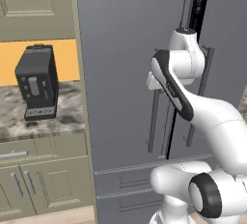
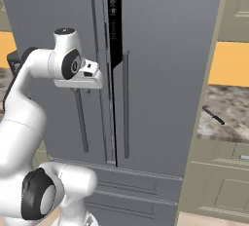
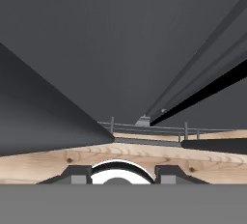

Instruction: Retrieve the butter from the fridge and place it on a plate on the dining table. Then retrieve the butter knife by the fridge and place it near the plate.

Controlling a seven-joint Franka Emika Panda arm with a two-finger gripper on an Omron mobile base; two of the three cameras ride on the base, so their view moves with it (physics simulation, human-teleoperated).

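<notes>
Grey double-door fridge with its doors parted by a thin dark gap, white robot arm raised before it.

The jaws are open and empty, near the left door's long vertical bar handle. A slim black butter knife lies on the marbled surface right of the fridge; a dark coffee machine stands to its left.
</notes>
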